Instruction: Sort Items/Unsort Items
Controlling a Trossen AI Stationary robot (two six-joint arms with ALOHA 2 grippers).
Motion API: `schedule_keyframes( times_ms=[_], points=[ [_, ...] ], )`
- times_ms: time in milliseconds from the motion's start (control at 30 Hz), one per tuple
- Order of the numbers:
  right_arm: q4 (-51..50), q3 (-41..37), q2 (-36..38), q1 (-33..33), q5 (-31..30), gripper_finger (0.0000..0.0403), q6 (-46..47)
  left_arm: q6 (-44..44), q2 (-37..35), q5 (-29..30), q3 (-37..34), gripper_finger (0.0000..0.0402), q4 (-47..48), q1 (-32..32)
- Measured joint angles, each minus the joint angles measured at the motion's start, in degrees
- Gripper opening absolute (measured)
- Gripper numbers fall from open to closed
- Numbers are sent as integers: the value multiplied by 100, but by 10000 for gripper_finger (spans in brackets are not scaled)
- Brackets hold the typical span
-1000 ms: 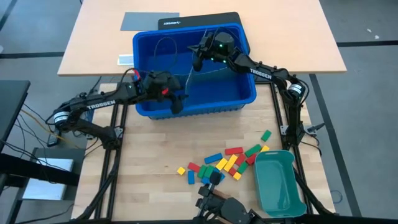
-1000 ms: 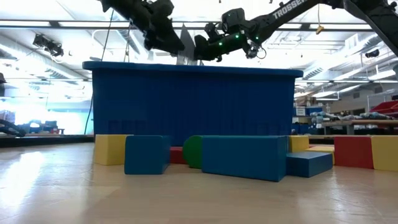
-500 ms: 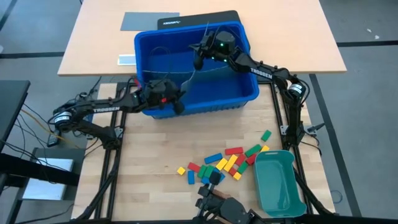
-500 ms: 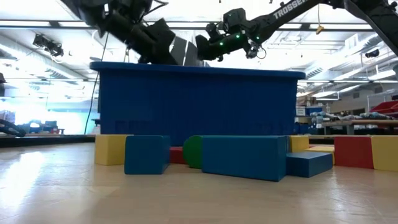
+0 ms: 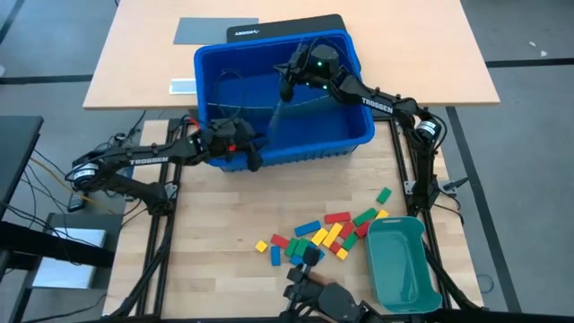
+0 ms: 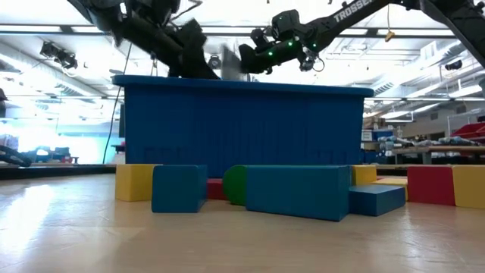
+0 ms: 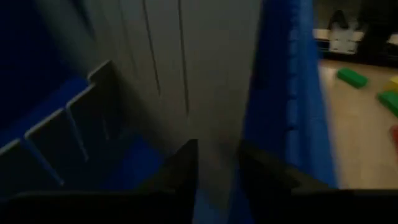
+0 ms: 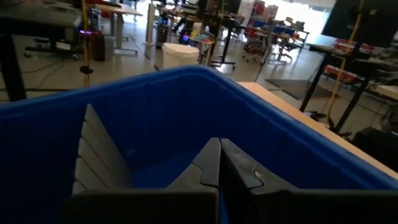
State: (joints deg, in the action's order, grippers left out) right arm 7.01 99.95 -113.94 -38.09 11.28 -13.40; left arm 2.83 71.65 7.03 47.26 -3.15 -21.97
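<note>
Left wrist view: left gripper (image 7: 216, 163) fingers parted narrowly around edge of grey divider sheet (image 7: 186, 68) just inside blue bin (image 5: 354, 135) near wall; contact not confirmed, likely lining up to lift it out. Right gripper (image 8: 219, 163) fingers shut, nothing seen held, hung over bin far side by sheet's other end. Blocks (image 5: 327, 235) scattered on counter (image 5: 215, 233) beside teal tray (image 5: 404, 265): red, yellow, green, blue, unsorted.
</note>
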Motion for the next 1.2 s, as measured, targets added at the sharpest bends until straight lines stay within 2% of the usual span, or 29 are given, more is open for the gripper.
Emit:
schedule_keyframes(
  times_ms=[133, 200, 400, 600, 833, 1000, 1133, 1200],
  points=[
    [-51, -5, -7, -28, 49, 0, 6, -59, -302, 63, 219, 171, 703, 20],
    [-71, -5, -6, -28, 50, 0, 7, -141, -473, 59, 279, 185, 766, 32],
    [-9, -7, -4, -15, 34, 0, -14, 143, -738, 525, 278, 197, 815, -36],
    [95, -16, 19, 10, 312, 0, -285, 587, -413, 535, 272, 174, 1045, -462],
    [-258, 6, 1, -31, 450, 0, -879, 1089, 15, 506, 274, 131, 751, -977],
    [-55, -18, 66, -36, 658, 0, -1224, 1509, 66, 457, 276, 115, 566, -1247],
    [-3, -31, 128, -32, 703, 0, -1242, 1511, 82, 385, 276, 107, 590, -1499],
    [-4, -31, 136, -31, 611, 1, -969, 1444, 81, 278, 276, 106, 567, -1557]
  ],
)
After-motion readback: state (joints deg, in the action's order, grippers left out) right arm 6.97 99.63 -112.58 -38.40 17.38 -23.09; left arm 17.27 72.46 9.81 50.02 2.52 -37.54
